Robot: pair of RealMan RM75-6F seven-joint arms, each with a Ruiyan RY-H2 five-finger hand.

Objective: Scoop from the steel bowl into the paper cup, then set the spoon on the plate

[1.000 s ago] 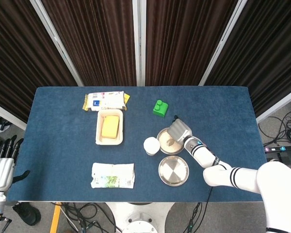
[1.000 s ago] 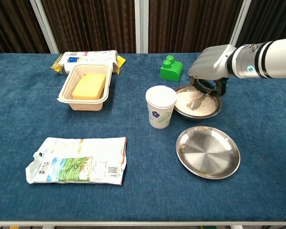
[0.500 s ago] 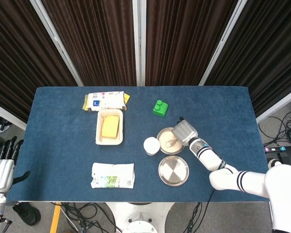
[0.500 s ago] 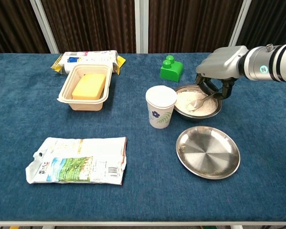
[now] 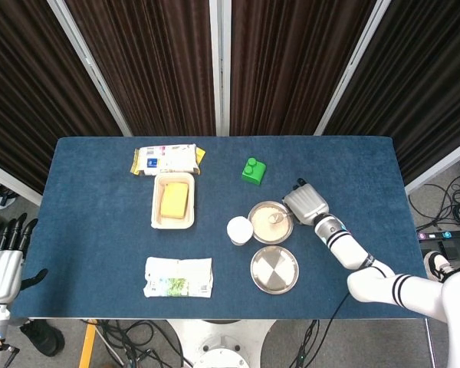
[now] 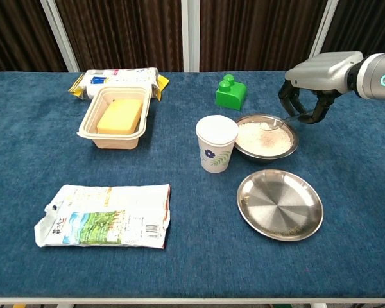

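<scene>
One spoon (image 6: 277,122), loaded white, over steel bowl (image 6: 267,136); right hand (image 6: 310,96) grasping it.

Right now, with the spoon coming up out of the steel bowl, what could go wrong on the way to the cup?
1. The right hand holds the spoon only by its handle end, so the loaded bowl could tip and spill rice on the blue cloth.
2. The paper cup stands close beside the steel bowl and looks light; a low sweep could knock it over.
3. The plate lies just in front, so rice may fall on it.
</scene>
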